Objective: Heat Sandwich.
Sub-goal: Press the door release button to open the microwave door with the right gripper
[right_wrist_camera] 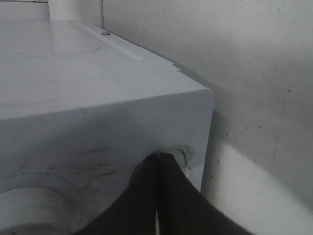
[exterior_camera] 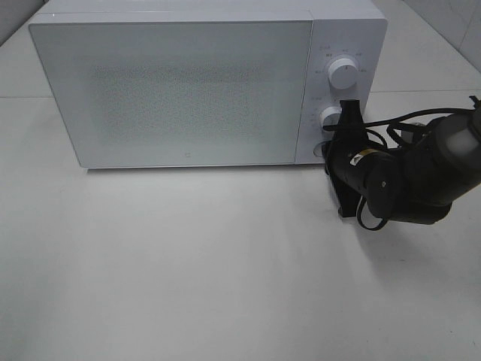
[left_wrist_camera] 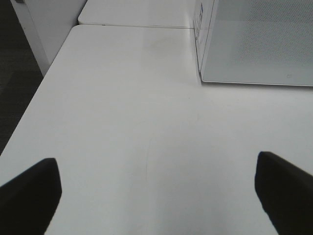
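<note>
Right gripper [right_wrist_camera: 159, 157] pinched closed, empty, tips against microwave [exterior_camera: 173, 90] control panel near lower knob [exterior_camera: 329, 116]. Left gripper [left_wrist_camera: 155, 161] spread wide, empty, above white table [exterior_camera: 225, 263]. Microwave door closed, frosted; sandwich unseen, whereabouts cannot tell. Dark floor [left_wrist_camera: 10, 98] beyond table edge.

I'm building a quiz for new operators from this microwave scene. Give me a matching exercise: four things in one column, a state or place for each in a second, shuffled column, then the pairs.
Column A
1. microwave door
2. upper knob
3. left gripper
4. right gripper

Column B
a. shut, tips against the control panel
b. open, over the table
c. closed
d. free, nothing touching it

Pairs: 1-c, 2-d, 3-b, 4-a
</note>
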Motion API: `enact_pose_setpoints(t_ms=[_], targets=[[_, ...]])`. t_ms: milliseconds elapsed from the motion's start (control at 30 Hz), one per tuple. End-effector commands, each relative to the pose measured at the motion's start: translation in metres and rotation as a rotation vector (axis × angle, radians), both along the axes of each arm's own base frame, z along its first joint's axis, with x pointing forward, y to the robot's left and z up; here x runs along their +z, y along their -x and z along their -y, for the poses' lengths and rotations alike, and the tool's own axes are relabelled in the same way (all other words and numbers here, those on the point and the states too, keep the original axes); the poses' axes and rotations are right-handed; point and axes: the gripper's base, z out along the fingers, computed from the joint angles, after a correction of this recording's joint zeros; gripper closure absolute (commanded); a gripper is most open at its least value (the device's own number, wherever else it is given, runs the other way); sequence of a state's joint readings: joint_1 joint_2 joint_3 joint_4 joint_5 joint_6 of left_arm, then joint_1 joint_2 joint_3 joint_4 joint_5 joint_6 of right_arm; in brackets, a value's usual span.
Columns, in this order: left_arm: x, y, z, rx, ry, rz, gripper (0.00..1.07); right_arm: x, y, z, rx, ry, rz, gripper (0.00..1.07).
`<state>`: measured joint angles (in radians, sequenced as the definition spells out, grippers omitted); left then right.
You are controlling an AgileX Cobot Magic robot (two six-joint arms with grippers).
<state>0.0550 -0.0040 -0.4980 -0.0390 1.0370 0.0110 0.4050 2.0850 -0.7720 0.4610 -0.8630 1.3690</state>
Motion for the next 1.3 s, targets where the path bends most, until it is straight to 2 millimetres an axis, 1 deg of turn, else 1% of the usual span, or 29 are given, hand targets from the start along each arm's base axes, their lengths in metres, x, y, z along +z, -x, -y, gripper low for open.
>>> enact_pose_setpoints(t_ms=[33,100,167,200,400,933,1133,1233,1300], targets=[[-0.001,0.003,0.001,-0.001,0.0,0.023,0.05,0.021,-0.017,0.002,-0.043,-0.003,0.167,1.07],[-0.001,0.003,0.001,-0.001,0.0,0.023,0.05,0.022,-0.021,0.001,-0.043,-0.004,0.186,1.07],[-0.001,0.003,0.001,-0.001,0.0,0.023,0.05,0.025,-0.028,-0.002,-0.039,-0.007,0.222,1.07],[-0.001,0.003,0.001,-0.001,0.0,0.023,0.05,0.026,-0.035,-0.005,-0.04,-0.006,0.247,1.07],[-0.001,0.003,0.001,-0.001,0.0,0.023,0.05,0.03,-0.047,-0.008,-0.053,-0.003,0.345,1.07],[-0.001,0.003,0.001,-0.001,0.0,0.023,0.05,0.031,-0.047,-0.009,-0.029,0.009,0.33,1.07],[-0.001,0.003,0.001,-0.001,0.0,0.023,0.05,0.027,-0.046,-0.011,-0.011,0.007,0.271,1.07],[-0.001,0.003,0.001,-0.001,0.0,0.023,0.05,0.024,-0.041,-0.011,0.006,0.001,0.187,1.07],[-0.001,0.003,0.001,-0.001,0.0,0.023,0.05,0.025,-0.039,-0.011,0.008,0.0,0.176,1.07]])
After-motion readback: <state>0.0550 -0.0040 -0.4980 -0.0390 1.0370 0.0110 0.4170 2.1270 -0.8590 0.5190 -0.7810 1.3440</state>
